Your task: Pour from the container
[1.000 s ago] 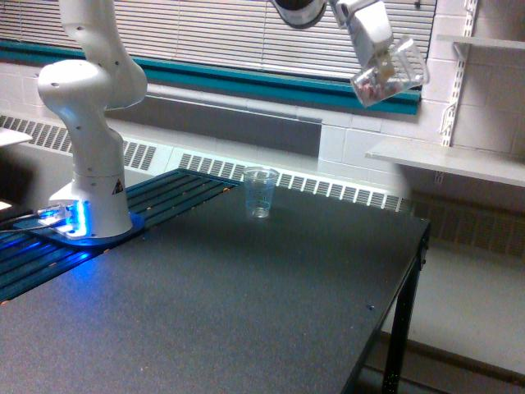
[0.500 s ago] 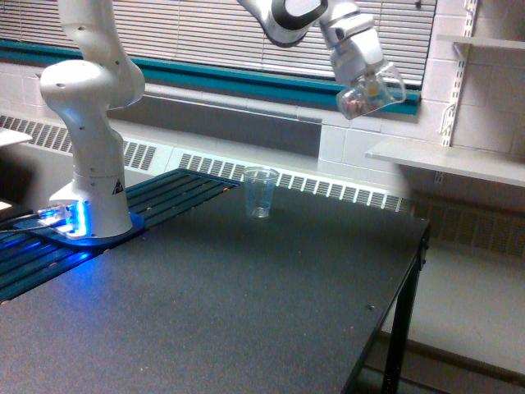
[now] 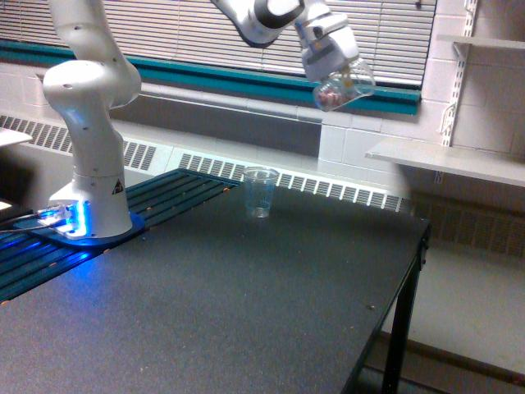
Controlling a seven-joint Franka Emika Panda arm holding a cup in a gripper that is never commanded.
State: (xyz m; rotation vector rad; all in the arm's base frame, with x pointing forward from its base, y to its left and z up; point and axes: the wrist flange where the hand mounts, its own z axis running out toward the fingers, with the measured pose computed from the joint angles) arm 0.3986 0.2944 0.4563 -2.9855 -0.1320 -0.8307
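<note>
Exterior view: white Franka arm [image 3: 86, 123] stands on its base at the view's left, blue light glowing at the foot, upper links reaching across the top of the frame toward the view's right. Gripper [image 3: 332, 59] is high up in front of the window blinds [image 3: 189, 33], closed onto the small clear plastic cup [image 3: 343, 86] w/ wide mouth; fingers are mostly hidden behind the cup so exact gap can't be read, but the cup hangs from it clear of any surface. Cup is tilted, mouth facing up and toward the view's right, w/ small dark reddish-purple bits [image 3: 330, 98] gathered in its lower end. It sits in the air above and to the view's right of a taller, narrower tapered clear cup [image 3: 260, 191], which stands upright on the dark speckled table [image 3: 246, 312] near the table's far edge; the two cups are well apart vertically. Contents of the tall cup can't be made out. Behind the table runs a radiator grille [image 3: 328, 189] under a teal window sill [image 3: 205, 75]; white wall shelves [image 3: 447, 160] at the view's right.
</note>
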